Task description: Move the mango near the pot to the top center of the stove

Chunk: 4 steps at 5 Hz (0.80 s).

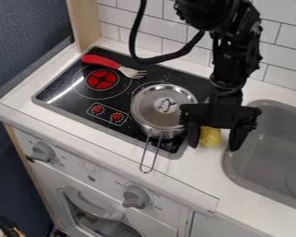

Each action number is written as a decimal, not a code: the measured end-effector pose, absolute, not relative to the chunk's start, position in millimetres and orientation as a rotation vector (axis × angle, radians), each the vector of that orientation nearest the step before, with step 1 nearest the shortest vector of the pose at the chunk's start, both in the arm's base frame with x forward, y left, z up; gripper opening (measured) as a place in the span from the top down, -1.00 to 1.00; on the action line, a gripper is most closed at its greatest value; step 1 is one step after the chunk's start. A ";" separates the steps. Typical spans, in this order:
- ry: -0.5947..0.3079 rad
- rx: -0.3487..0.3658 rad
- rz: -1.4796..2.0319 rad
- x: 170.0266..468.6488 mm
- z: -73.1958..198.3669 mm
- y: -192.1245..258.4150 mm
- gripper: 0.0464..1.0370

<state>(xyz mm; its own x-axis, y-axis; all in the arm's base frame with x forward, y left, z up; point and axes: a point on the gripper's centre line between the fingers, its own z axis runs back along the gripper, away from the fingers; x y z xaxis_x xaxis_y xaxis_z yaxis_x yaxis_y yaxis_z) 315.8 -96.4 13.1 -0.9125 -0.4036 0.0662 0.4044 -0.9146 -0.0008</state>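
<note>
One yellow mango (pixel 210 137) is just right of the pot (pixel 151 129), between the fingers of the black gripper (pixel 213 147), which stand apart on either side of it. With its lid (pixel 178 110) on and its wire handle (pixel 144 159) toward the front, the pot sits on the black stove (pixel 67 105); a red-handled fork (pixel 102 61) lies up and left of the pot, and the grey sink (pixel 271 157) is to its right, past the mango

Stove (pixel 124 124) and mango (pixel 210 137) on white counter (pixel 203 172)
</note>
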 end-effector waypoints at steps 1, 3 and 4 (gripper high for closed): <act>-0.026 -0.081 -2.702 327.3 10.8 -87.9 -0.82; -0.040 -0.061 -2.706 330.4 9.0 -85.8 -0.31; -0.061 -0.063 -2.722 327.1 9.0 -91.6 -0.31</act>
<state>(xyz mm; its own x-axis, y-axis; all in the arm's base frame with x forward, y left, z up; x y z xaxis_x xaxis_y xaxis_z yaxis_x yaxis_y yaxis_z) 327.1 -91.6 9.0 -0.9127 -0.4051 0.0536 0.4071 -0.9128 0.0333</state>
